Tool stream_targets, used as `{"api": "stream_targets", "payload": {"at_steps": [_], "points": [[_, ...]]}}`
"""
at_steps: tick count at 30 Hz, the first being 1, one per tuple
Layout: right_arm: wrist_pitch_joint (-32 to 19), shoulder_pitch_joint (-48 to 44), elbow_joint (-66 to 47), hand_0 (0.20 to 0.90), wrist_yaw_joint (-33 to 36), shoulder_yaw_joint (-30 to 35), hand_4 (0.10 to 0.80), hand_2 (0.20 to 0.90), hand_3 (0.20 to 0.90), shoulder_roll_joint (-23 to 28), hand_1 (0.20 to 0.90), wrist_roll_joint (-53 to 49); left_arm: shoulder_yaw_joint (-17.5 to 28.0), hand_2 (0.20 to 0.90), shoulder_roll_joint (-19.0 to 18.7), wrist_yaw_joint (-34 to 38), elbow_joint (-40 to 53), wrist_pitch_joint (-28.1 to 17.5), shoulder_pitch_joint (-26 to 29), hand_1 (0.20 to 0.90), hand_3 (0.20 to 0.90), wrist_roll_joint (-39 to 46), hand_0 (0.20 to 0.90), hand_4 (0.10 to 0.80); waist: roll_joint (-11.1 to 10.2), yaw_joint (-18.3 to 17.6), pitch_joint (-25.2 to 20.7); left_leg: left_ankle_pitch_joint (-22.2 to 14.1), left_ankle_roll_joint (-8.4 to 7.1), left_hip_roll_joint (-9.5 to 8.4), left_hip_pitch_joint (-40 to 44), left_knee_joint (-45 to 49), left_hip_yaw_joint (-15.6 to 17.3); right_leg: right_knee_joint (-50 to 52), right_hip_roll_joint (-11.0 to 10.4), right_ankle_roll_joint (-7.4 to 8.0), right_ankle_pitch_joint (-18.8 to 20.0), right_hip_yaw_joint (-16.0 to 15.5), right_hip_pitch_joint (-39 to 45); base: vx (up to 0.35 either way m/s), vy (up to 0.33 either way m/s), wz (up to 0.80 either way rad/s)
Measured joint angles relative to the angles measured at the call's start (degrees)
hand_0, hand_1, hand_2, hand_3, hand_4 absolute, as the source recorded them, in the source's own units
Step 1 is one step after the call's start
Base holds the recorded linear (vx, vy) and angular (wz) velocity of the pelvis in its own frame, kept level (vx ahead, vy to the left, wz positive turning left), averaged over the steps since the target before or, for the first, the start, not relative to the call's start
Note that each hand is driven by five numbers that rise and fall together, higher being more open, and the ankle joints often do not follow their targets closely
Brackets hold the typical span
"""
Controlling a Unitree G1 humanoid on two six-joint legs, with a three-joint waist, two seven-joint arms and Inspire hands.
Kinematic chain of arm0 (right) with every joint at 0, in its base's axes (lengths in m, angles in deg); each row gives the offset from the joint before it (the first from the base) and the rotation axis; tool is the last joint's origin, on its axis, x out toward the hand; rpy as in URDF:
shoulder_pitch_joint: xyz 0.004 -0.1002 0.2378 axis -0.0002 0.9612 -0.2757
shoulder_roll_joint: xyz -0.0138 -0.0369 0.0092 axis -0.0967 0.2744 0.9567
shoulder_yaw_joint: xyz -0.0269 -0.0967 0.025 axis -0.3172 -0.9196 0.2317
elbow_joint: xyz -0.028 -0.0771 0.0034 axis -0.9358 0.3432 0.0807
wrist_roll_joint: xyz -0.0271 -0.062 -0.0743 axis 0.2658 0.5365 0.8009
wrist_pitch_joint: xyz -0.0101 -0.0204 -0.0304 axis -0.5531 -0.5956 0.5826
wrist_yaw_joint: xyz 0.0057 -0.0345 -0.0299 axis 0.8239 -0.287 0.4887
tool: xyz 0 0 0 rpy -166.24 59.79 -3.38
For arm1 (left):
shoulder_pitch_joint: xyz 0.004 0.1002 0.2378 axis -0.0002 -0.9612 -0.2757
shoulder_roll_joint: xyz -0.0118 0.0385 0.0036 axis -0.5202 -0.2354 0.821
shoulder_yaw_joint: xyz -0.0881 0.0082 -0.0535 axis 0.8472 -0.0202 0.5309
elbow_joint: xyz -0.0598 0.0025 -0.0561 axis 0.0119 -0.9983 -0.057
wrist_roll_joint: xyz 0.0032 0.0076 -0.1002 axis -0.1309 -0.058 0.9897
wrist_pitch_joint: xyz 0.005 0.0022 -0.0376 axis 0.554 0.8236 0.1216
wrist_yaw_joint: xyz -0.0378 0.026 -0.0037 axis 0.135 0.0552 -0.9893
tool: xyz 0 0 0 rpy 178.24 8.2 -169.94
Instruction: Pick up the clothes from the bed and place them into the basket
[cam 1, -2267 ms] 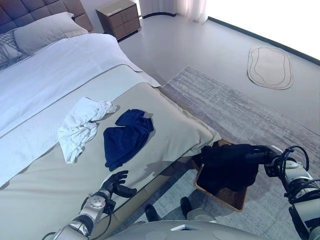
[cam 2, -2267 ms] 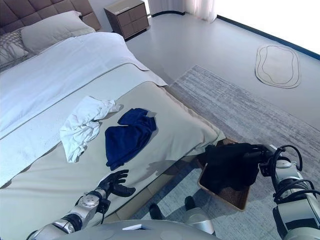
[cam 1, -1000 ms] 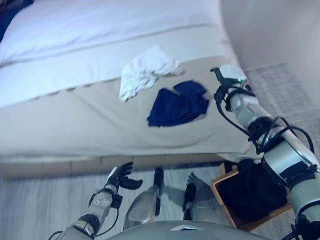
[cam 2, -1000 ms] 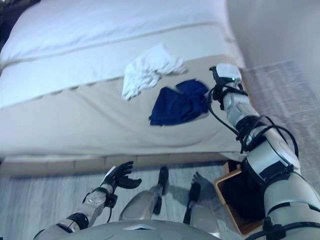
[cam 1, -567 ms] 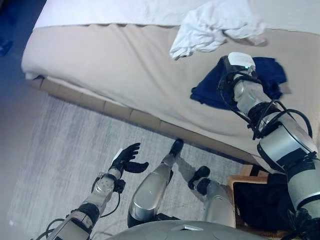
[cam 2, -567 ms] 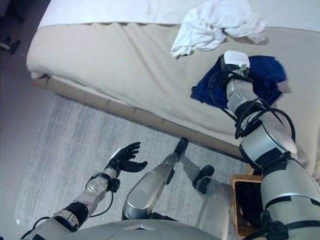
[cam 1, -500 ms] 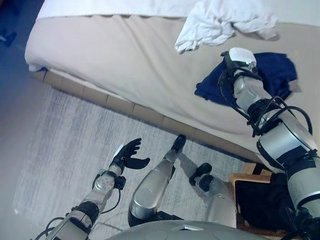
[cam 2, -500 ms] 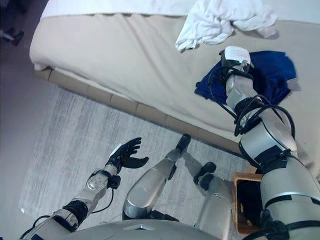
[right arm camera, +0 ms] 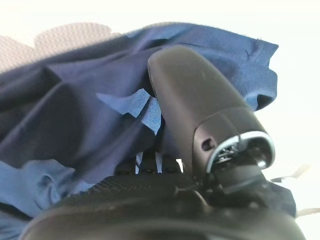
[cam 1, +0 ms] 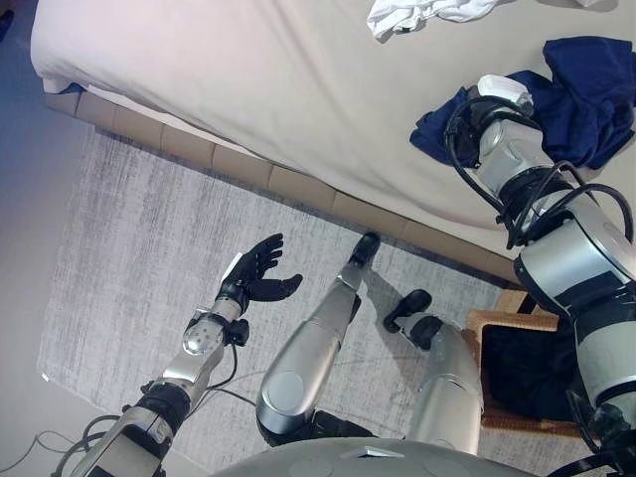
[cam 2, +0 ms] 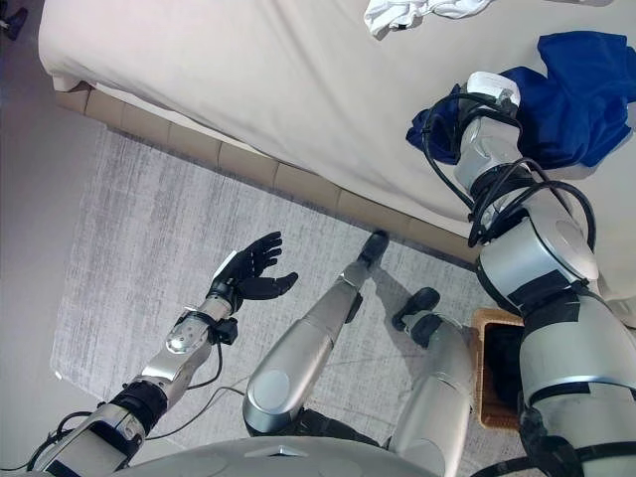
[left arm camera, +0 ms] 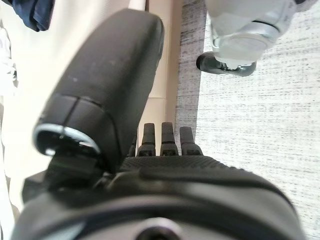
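Right hand (right arm camera: 165, 195) reaches onto the bed (cam 1: 248, 89), buried in the navy garment (cam 1: 586, 94) at the bed's near right; whether its fingers grip the cloth cannot be told. White garment (cam 1: 417, 12) lies just beyond. Left hand (cam 1: 256, 278) hangs over the rug (cam 1: 129, 258), fingers released, clear of the work. Basket (cam 1: 497, 323) waits at the right, dark clothing (cam 1: 532, 363) inside.

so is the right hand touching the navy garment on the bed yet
Touching. In the right wrist view the right hand has its thumb and fingers pressed into the folds of the navy garment.
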Motion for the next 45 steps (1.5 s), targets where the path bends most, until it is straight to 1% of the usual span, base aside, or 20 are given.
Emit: {"api": "stream_targets", "payload": {"at_steps": [4, 5, 6, 7, 10, 13, 19, 21, 24, 25, 26, 28, 31, 33, 35, 37, 38, 40, 42, 45], "points": [[2.31, -0.91, 0.25, 0.900, -4.77, -0.10, 0.800, 0.900, 0.900, -0.04, 0.900, 1.20, 0.01, 0.900, -0.19, 0.40, 0.01, 0.02, -0.14, 0.900, 0.900, -0.01, 0.900, 0.800, -0.02, 0.37, -0.01, -0.22, 0.23, 0.02, 0.22, 0.60, 0.66, 0.17, 0.06, 0.00, 0.02, 0.62, 0.17, 0.003, -0.018, -0.06], [2.39, -1.20, 0.74, 0.693, -5.49, -0.12, 0.558, 0.693, 0.658, -0.05, 0.693, 1.15, 0.01, 0.900, -0.32, 0.39, -0.01, 0.03, -0.12, 0.900, 0.900, -0.01, 0.900, 0.800, -0.03, 0.40, -0.01, -0.22, 0.24, 0.00, 0.32, 0.65, 0.70, 0.17, 0.05, -0.05, 0.05, 0.67, 0.30, 0.000, 0.000, 0.00], [2.43, -1.57, 1.29, 0.528, -6.09, -0.11, 0.366, 0.528, 0.466, -0.11, 0.528, 1.10, 0.01, 0.900, -0.34, 0.38, -0.01, 0.03, -0.11, 0.900, 0.900, -0.01, 0.900, 0.800, -0.03, 0.44, -0.02, -0.29, 0.37, -0.02, 0.50, 0.74, 0.83, 0.17, 0.04, -0.30, 0.20, 0.75, 0.47, -0.011, 0.003, -0.03], [2.42, -1.95, 1.95, 0.300, -6.37, -0.11, 0.100, 0.300, 0.200, -0.24, 0.300, 1.06, 0.01, 0.900, -0.36, 0.34, -0.04, 0.03, -0.12, 0.900, 0.900, -0.01, 0.900, 0.800, -0.03, 0.46, -0.01, -0.32, 0.51, -0.02, 0.67, 0.97, 0.95, 0.17, 0.03, -0.50, 0.35, 0.80, 0.71, -0.016, 0.009, -0.03], [2.44, -2.10, 3.80, 0.300, -5.28, -0.02, 0.100, 0.300, 0.200, -0.50, 0.300, 0.82, 0.00, 0.900, -0.48, 0.32, -0.03, -0.02, -0.16, 0.900, 0.900, -0.02, 0.900, 0.800, -0.03, 0.50, -0.02, -0.46, 0.95, -0.07, 1.76, 1.49, 1.07, -0.01, 0.01, -0.53, 0.36, 0.82, 2.06, 0.007, 0.011, -0.01], [2.00, -1.13, 4.27, 0.300, -0.27, 1.14, 0.100, 0.300, 0.200, -0.44, 0.300, -1.29, -0.01, 0.900, -0.67, 0.42, -0.12, -0.02, -0.28, 0.900, 0.900, -0.03, 0.900, 0.800, -0.03, 0.18, -0.02, -0.58, 1.06, 0.04, 2.52, 1.46, 1.53, -0.18, 0.09, -0.41, 0.43, 1.16, 2.66, 0.017, 0.047, -0.08], [-2.39, 3.18, 3.78, 0.300, 8.81, 3.57, 0.100, 0.300, 0.200, -0.13, 0.300, -3.68, -0.04, 0.900, -0.70, 0.96, -0.24, -0.08, -1.12, 0.900, 0.900, -0.02, 0.900, 0.800, -0.04, -2.02, -0.02, -0.99, 1.71, 0.34, 4.87, 0.71, 2.84, -1.52, 0.50, -0.05, 0.75, 2.42, 4.61, -0.003, 0.066, -0.12], [-3.60, 4.20, 2.74, 0.300, 11.15, 4.75, 0.100, 0.300, 0.200, 0.37, 0.300, -5.54, -0.01, 0.900, -0.74, 1.18, -0.24, -0.10, -1.09, 0.900, 0.900, -0.01, 0.900, 0.800, -0.04, -2.42, -0.02, -0.92, 1.81, 0.94, 5.68, -0.04, 3.51, -2.94, 1.27, 0.14, 1.47, 2.95, 5.31, 0.004, 0.057, -0.22], [-5.40, 5.70, 1.38, 0.300, 12.96, 6.83, 0.100, 0.300, 0.200, 1.18, 0.300, -9.00, -0.01, 0.900, -0.73, 1.51, -0.55, -0.11, -0.89, 0.900, 0.900, 0.00, 0.900, 0.800, -0.06, -3.51, 0.00, -0.99, 2.01, 1.14, 8.31, -0.97, 4.30, -4.37, 1.62, 0.25, 2.22, 3.62, 7.76, -0.011, 0.074, -0.16], [-5.90, 6.34, 0.42, 0.300, 13.01, 7.41, 0.100, 0.300, 0.200, 1.77, 0.300, -10.19, 0.00, 0.900, -0.74, 1.57, -0.79, -0.11, -0.84, 0.900, 0.900, 0.00, 0.900, 0.800, -0.09, -3.65, 0.01, -0.82, 2.13, 1.27, 9.48, -1.19, 4.57, -5.06, 1.91, 0.29, 3.24, 3.92, 8.86, -0.022, 0.075, -0.15], [-6.33, 6.64, -0.06, 0.300, 13.05, 7.64, 0.100, 0.300, 0.200, 2.00, 0.300, -10.78, 0.08, 0.900, -0.73, 1.63, -0.90, -0.10, -0.88, 0.900, 0.900, 0.00, 0.900, 0.800, -0.12, -3.79, 0.03, -1.37, 2.19, 1.36, 10.23, -1.37, 4.63, -5.46, 1.98, 0.37, 3.14, 3.90, 9.64, 0.058, 0.036, -0.17], [-7.93, 7.58, -1.33, 0.300, 13.36, 10.47, 0.100, 0.300, 0.200, 2.53, 0.300, -14.03, 0.18, 0.900, -0.71, 1.89, -1.45, -0.08, -1.13, 0.900, 0.900, 0.00, 0.900, 0.800, -0.28, -4.88, -0.01, -1.09, 2.25, 1.98, 13.51, -2.90, 5.22, -8.09, 2.72, 0.64, 3.52, 4.06, 13.22, 0.065, 0.030, -0.17], [-8.67, 7.70, -2.71, 0.300, 13.85, 14.12, 0.100, 0.300, 0.200, 2.96, 0.300, -18.27, 0.25, 0.900, -0.67, 1.93, -2.28, -0.04, -0.82, 0.900, 0.900, -0.01, 0.900, 0.800, -0.71, -6.04, -0.19, -1.11, 2.30, 2.56, 16.28, -4.92, 5.67, -10.44, 3.55, 1.08, 4.01, 4.51, 15.74, 0.066, 0.031, -0.16], [-9.67, 7.71, -2.87, 0.300, 13.93, 15.83, 0.100, 0.300, 0.200, 3.05, 0.300, -21.10, 0.51, 0.900, -0.71, 1.98, -2.62, -0.03, -1.03, 0.900, 0.900, -0.02, 0.900, 0.800, -1.58, -6.32, -0.62, -1.11, 2.31, 2.99, 17.49, -5.88, 6.43, -11.64, 4.11, 1.15, 4.47, 5.59, 16.50, 0.089, 0.025, -0.25], [-10.74, 8.80, -4.08, 0.300, 13.81, 19.21, 0.100, 0.300, 0.200, 3.62, 0.300, -25.73, 0.74, 0.900, -0.40, 2.04, -3.56, 0.06, -0.76, 0.900, 0.900, -0.07, 0.900, 0.800, -1.96, -6.85, -0.78, -1.06, 2.38, 3.32, 19.21, -6.93, 6.58, -13.35, 4.66, 1.41, 5.12, 5.77, 18.30, 0.111, 0.020, -0.14], [-11.52, 10.45, -5.56, 0.300, 13.43, 22.54, 0.100, 0.300, 0.200, 3.83, 0.300, -30.39, 1.40, 0.900, -0.09, 2.10, -4.14, 0.34, -0.75, 0.900, 0.900, -0.11, 0.900, 0.800, -2.61, -7.30, -1.10, -1.20, 2.57, 3.86, 21.50, -8.33, 7.32, -15.41, 5.46, 1.72, 5.76, 6.63, 20.47, 0.142, 0.019, -0.25], [-11.87, 11.87, -7.48, 0.300, 12.39, 24.95, 0.100, 0.300, 0.200, 3.78, 0.300, -33.89, 2.34, 0.900, -0.07, 2.35, -4.25, 0.98, -1.42, 0.900, 0.900, -0.13, 0.900, 0.800, -3.31, -7.49, -1.52, -1.22, 2.63, 4.29, 23.19, -9.79, 8.04, -17.11, 6.13, 1.87, 6.33, 7.35, 21.89, 0.140, 0.015, -0.33], [-13.26, 14.24, -10.22, 0.300, 11.11, 27.17, 0.100, 0.300, 0.200, 3.78, 0.300, -38.64, 3.35, 0.900, -0.07, 3.33, -5.38, 1.73, -1.92, 0.900, 0.900, -0.23, 0.900, 0.800, -4.94, -8.86, -3.00, -1.14, 2.79, 4.66, 25.09, -11.45, 8.50, -19.43, 6.68, 2.37, 6.92, 7.64, 23.82, 0.097, 0.009, -0.20], [-14.30, 15.92, -11.81, 0.300, 10.01, 27.89, 0.100, 0.300, 0.200, 3.97, 0.300, -42.12, 4.55, 0.900, -0.02, 3.81, -6.23, 2.37, -2.43, 0.900, 0.900, -0.30, 0.900, 0.800, -6.88, -9.92, -5.42, -1.14, 2.80, 5.13, 25.91, -12.91, 9.24, -21.96, 7.53, 2.61, 7.76, 8.48, 24.66, 0.123, -0.004, -0.23], [-14.47, 18.21, -16.51, 0.300, 9.51, 31.01, 0.100, 0.300, 0.200, 4.54, 0.300, -45.85, 5.29, 0.900, 0.53, 4.19, -8.82, 2.67, -2.25, 0.900, 0.900, -1.64, 0.900, 0.800, -8.31, -12.26, -7.12, -1.13, 2.81, 5.83, 29.50, -15.11, 10.07, -27.35, 8.75, 3.41, 10.15, 9.15, 29.37, 0.094, 0.002, -0.23]]}}
